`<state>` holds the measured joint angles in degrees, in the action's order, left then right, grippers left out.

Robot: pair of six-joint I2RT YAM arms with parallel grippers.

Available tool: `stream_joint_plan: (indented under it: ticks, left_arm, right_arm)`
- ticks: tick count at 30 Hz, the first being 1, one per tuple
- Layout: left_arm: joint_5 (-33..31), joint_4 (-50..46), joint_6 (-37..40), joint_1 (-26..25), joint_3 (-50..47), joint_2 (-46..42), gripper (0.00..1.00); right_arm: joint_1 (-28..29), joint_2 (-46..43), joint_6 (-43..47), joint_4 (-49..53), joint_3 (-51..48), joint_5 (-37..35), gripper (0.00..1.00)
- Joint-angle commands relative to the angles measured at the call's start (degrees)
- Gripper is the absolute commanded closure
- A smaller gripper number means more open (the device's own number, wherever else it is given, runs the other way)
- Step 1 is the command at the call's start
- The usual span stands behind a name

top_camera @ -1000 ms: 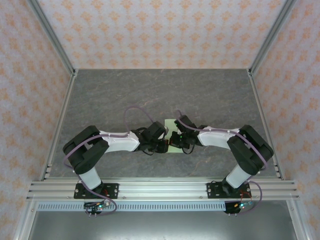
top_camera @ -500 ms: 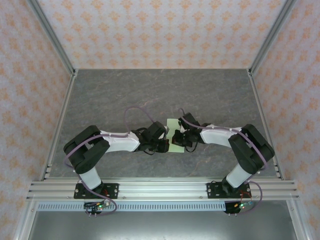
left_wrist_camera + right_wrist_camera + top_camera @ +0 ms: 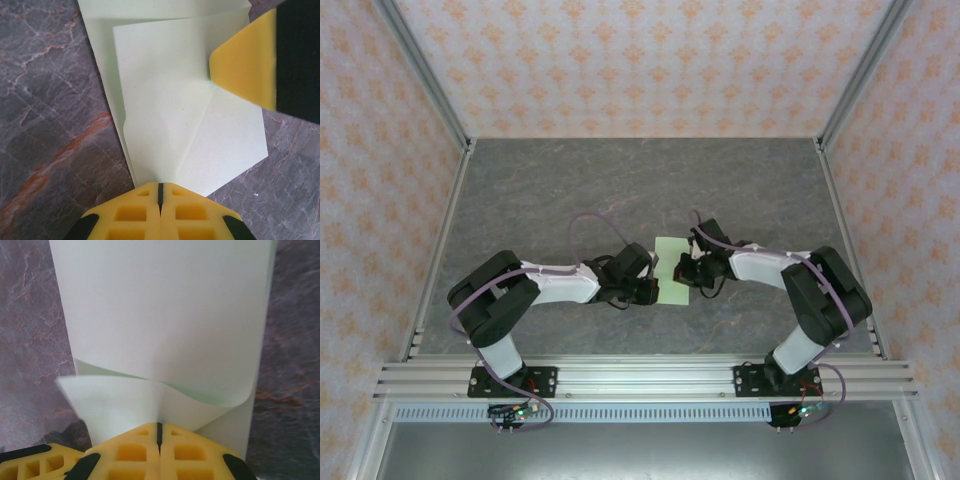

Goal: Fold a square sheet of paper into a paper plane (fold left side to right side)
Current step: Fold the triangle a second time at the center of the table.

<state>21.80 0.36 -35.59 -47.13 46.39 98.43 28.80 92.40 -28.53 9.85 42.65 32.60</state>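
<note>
Two grippers meet at one pale green square sheet of thin paper point(image 3: 175, 115), which lies on the grey marbled table surface point(image 3: 50, 100) directly between them.

1. Left gripper point(image 3: 160, 186): the jaws are fully closed, pad against pad. The sheet starts at the fingertips and extends straight ahead of them, flat, with several creased layers showing. We cannot tell whether the tips pinch its near edge or only press it down.

2. Right gripper point(image 3: 159, 426): the jaws are closed on a loose layer of the sheet. That layer rises from the fingertips in a soft curl, and the rest of the sheet lies flat ahead of the tips. From the left wrist, one yellow finger point(image 3: 245, 65) of this gripper sits ahead and to the right of the left tips, touching the sheet.

3. Axis: seen from above, the sheet's long axis runs away from the arm bases, crosswise to the line joining the two grippers.

4. Judgement: both grippers are at the sheet, so neither needs to reach. We judge that the fold turns on the right gripper carrying its raised layer across the long axis while the left tips anchor the opposite edge.
</note>
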Motion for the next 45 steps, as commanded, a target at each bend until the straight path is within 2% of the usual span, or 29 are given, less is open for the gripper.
stream_joint_plan:
  ticks: [1, 11, 21, 26, 30, 36, 45]
  left_arm:
    - [-2.94, -6.82, 0.17, 0.28, -2.42, 2.2, 1.0]
    - [-2.77, -6.51, 0.0, 0.26, -2.57, 1.47, 1.0]
    - [-2.13, -6.46, 0.31, 0.23, -1.41, -1.29, 1.0]
    - [-2.05, -6.51, 0.35, 0.24, -0.72, -1.25, 1.0]
    - [-1.66, -6.52, 0.44, 0.29, -0.33, -1.03, 1.0]
    - [-0.96, -6.58, 0.57, 0.26, 1.28, -1.66, 1.0]
    - [3.77, -5.5, 1.06, 0.24, 6.8, -0.03, 0.99]
  right_arm:
    - [-3.32, 0.45, 2.55, 3.98, 0.87, -6.55, 0.94]
    - [-7.35, 1.18, 5.94, 6.75, 3.76, -6.14, 0.94]
    - [-5.19, -10.55, 3.81, 8.79, 3.88, -3.37, 0.94]
    - [-0.99, -7.04, -1.57, -0.2, 0.78, 1.45, 0.94]
    - [0.12, -2.54, -2.7, -2.67, 1.5, 1.59, 0.94]
    - [0.13, 2.01, -1.83, -0.24, 2.61, -0.62, 0.94]
    - [0.23, 2.72, -0.56, 3.84, 1.78, -2.94, 0.94]
